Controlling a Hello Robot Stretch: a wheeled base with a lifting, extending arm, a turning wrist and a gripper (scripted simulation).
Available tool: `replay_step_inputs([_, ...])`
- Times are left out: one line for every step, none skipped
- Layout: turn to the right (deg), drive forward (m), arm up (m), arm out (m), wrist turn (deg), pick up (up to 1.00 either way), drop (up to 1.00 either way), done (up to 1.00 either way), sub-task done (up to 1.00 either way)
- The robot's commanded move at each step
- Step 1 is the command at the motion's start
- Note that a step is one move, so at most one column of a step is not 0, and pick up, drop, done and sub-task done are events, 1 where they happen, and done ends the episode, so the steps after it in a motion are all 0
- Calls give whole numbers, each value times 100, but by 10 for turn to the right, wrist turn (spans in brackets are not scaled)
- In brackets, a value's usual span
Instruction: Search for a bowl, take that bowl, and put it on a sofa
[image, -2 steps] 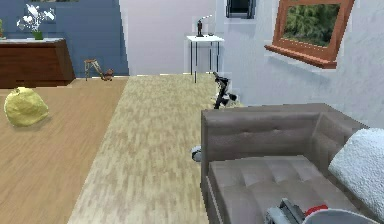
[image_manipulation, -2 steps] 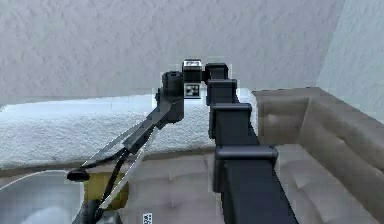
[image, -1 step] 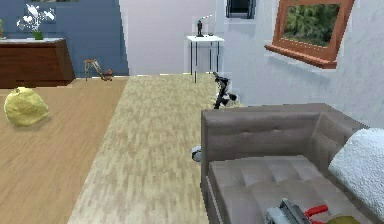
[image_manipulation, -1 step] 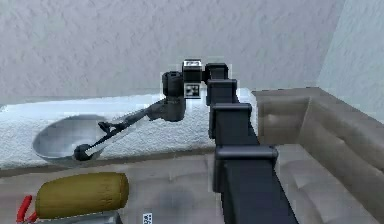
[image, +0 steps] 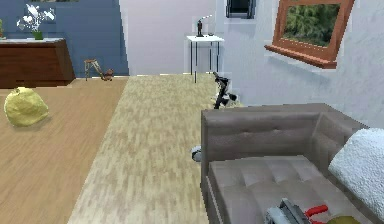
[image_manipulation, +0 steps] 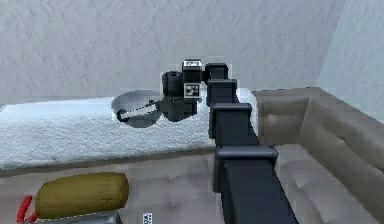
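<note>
Grey bowl (image_manipulation: 128, 101) at the tool (image_manipulation: 150, 108) far end, nine o'clock of the arm (image_manipulation: 235, 135), against the white throw (image_manipulation: 60, 130) on the sofa (image_manipulation: 300, 115); held or resting, I cannot tell. Lower it slowly onto a flat seat cushion (image_manipulation: 315, 185).

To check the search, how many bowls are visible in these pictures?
1. The grey bowl is at the gripper, in front of the white cover on the sofa, in the arm side view. More may be hidden elsewhere.
</note>
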Motion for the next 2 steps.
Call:
replay_step_inputs([0, 0, 0, 0, 210, 0, 0, 0, 0])
replay_step_inputs([0, 0, -30, 0, 0, 0, 0, 0, 0])
